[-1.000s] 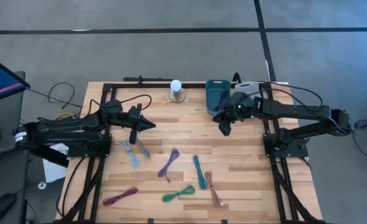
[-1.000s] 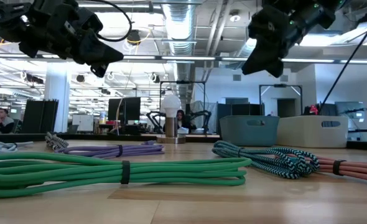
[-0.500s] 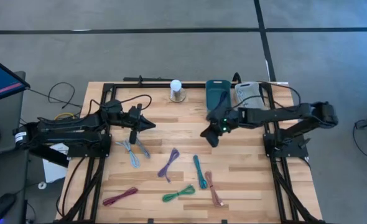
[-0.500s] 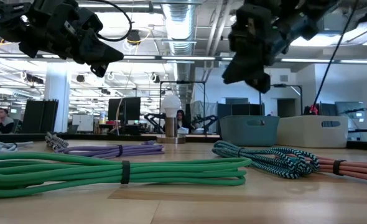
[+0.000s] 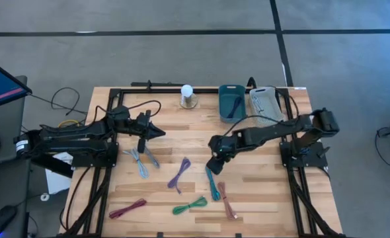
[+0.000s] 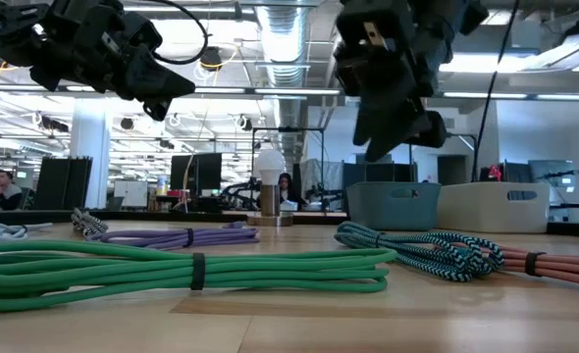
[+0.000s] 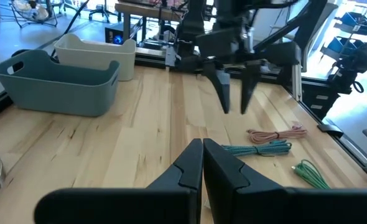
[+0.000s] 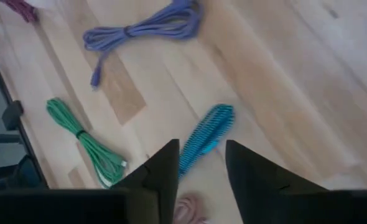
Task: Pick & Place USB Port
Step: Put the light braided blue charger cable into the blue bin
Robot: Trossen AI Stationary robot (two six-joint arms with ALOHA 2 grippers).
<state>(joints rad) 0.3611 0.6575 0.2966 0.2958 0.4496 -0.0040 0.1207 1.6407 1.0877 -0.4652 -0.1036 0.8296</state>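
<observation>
Several bundled USB cables lie flat on the wooden table: a teal one [image 5: 211,183], purple [image 5: 180,173], green [image 5: 190,205], pink [image 5: 227,200], maroon [image 5: 127,209] and grey-blue [image 5: 141,160]. My right gripper [image 5: 213,168] hangs open above the far end of the teal cable [image 8: 207,137], pointing steeply down and clear of it; the left wrist view shows the gap between its fingers [image 7: 235,99]. My left gripper [image 5: 160,133] waits shut and level over the table's left half, holding nothing.
A teal bin [image 5: 231,102] and a white bin [image 5: 266,102] stand at the far edge, right of centre. A small white-topped post [image 5: 188,96] stands beside them. Black frame rails run along both sides of the table.
My right gripper has swung from beside the teal bin toward the table's near edge and leftward, sinking and rolling, until it hangs over the teal cable. Its fingers now stand farther apart than before. No cable has moved.
</observation>
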